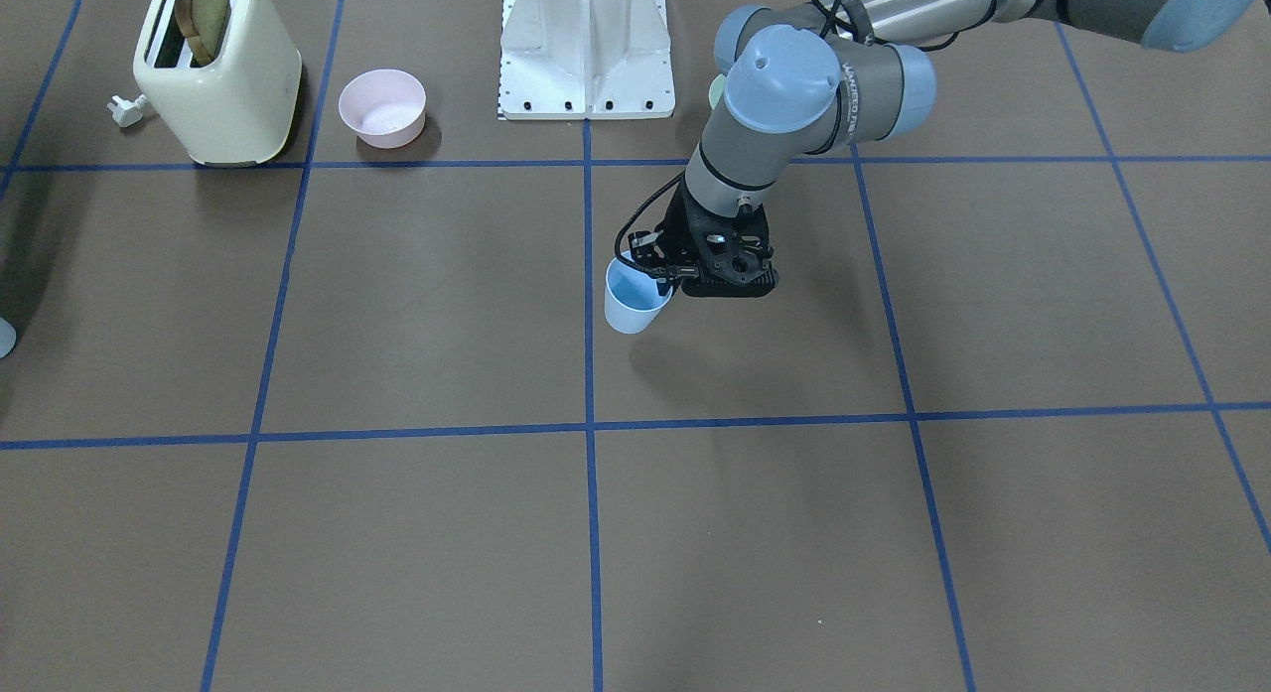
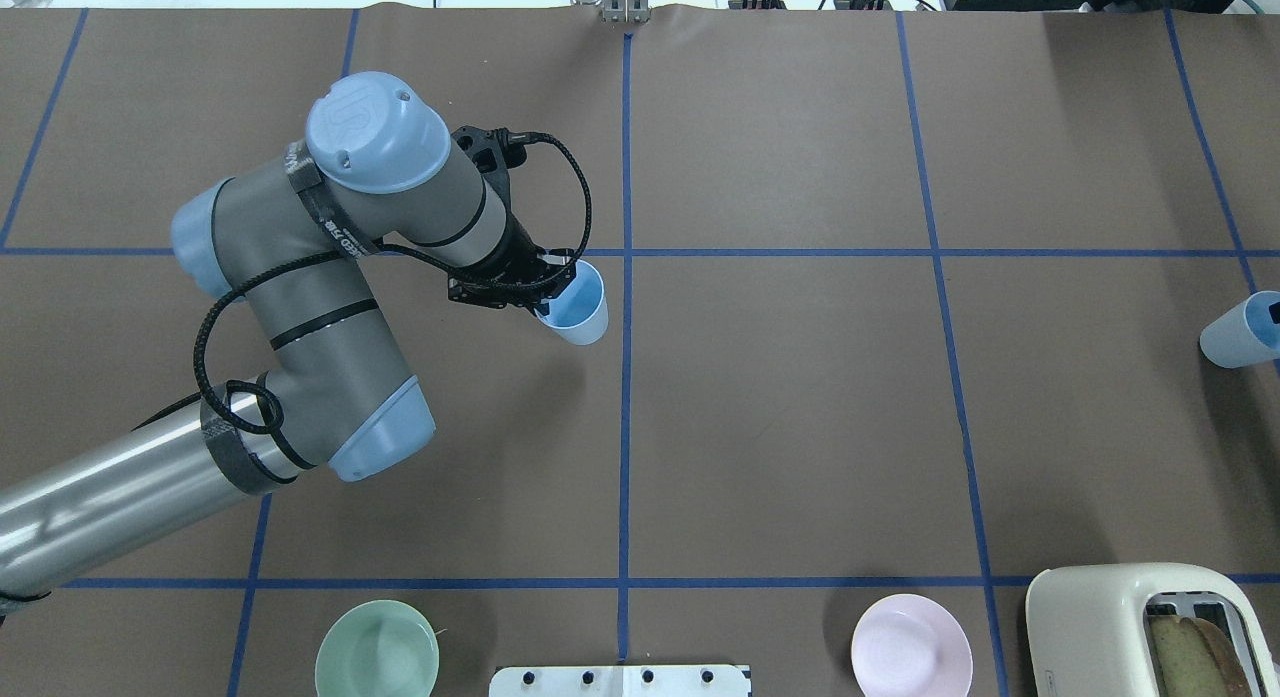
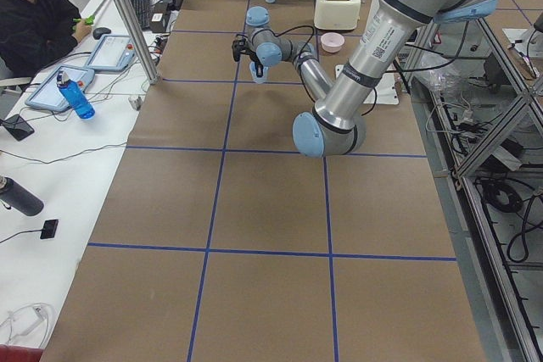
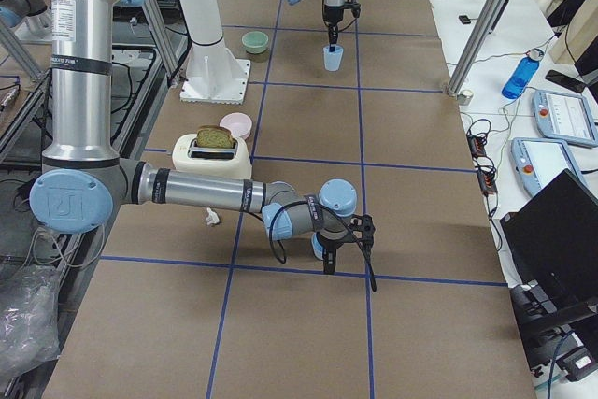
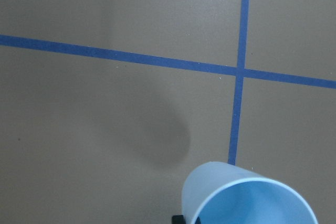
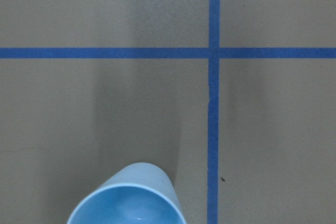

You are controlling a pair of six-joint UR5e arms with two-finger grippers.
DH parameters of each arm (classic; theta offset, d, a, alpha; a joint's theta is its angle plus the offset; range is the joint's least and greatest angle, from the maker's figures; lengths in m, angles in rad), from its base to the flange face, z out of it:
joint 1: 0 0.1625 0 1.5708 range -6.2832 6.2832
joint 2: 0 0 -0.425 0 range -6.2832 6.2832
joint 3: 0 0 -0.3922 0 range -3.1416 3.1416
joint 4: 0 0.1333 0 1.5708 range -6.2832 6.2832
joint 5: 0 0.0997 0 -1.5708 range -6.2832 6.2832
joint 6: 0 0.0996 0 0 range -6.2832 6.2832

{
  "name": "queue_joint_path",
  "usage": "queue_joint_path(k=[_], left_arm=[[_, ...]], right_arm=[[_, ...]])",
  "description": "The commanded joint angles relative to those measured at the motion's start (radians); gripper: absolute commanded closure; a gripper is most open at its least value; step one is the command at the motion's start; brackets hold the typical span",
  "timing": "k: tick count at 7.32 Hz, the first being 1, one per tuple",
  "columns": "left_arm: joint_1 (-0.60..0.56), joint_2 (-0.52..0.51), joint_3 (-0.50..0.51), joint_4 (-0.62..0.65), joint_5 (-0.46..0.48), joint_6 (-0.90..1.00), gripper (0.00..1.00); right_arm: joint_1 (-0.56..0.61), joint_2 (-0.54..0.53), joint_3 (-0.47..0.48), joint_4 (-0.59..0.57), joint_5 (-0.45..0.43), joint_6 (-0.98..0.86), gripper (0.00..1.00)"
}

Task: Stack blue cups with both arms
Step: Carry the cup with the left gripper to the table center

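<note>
My left gripper (image 2: 558,283) is shut on the rim of a light-blue cup (image 2: 577,309), one finger inside and one outside. It holds the cup upright a little above the table, near the middle blue line. The cup also shows in the front view (image 1: 632,303) and the left wrist view (image 5: 247,198). The second blue cup (image 2: 1236,334) is at the overhead view's right edge, with my right gripper (image 2: 1270,309) open above it. It fills the bottom of the right wrist view (image 6: 127,198). It stands on the table.
A cream toaster (image 1: 220,76) with toast in it and a pink bowl (image 1: 382,107) stand near the robot's side on its right. A mint-green bowl (image 2: 377,649) is on its left. The white pedestal base (image 1: 586,52) is between them. An operator (image 3: 34,14) sits by the table.
</note>
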Motion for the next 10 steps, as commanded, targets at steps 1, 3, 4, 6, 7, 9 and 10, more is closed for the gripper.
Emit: queue_joint_path(k=[1, 3, 4, 6, 7, 9, 10], left_arm=[[0.047, -0.003, 0.008, -0.002, 0.055, -0.003, 1.00], [0.076, -0.022, 0.025, -0.004, 0.090, -0.010, 1.00], [0.081, -0.029, 0.037, -0.007, 0.092, -0.030, 1.00], [0.094, -0.052, 0.070, -0.008, 0.118, -0.032, 1.00], [0.099, -0.052, 0.074, -0.019, 0.127, -0.032, 1.00], [0.102, -0.050, 0.074, -0.025, 0.127, -0.029, 1.00], [0.104, -0.041, 0.077, -0.066, 0.127, -0.029, 0.25]], right_arm=[[-0.003, 0.006, -0.014, 0.010, 0.000, 0.000, 0.00], [-0.003, 0.007, -0.014, 0.010, 0.000, 0.002, 0.00], [-0.003, 0.006, -0.013, 0.010, 0.001, 0.002, 0.00], [-0.003, 0.007, -0.013, 0.010, 0.001, 0.002, 0.00], [-0.003, 0.007, -0.011, 0.010, 0.001, 0.002, 0.00], [-0.003, 0.013, -0.013, 0.010, 0.003, 0.003, 0.00], [-0.003, 0.013, -0.014, 0.010, 0.003, 0.003, 0.00]])
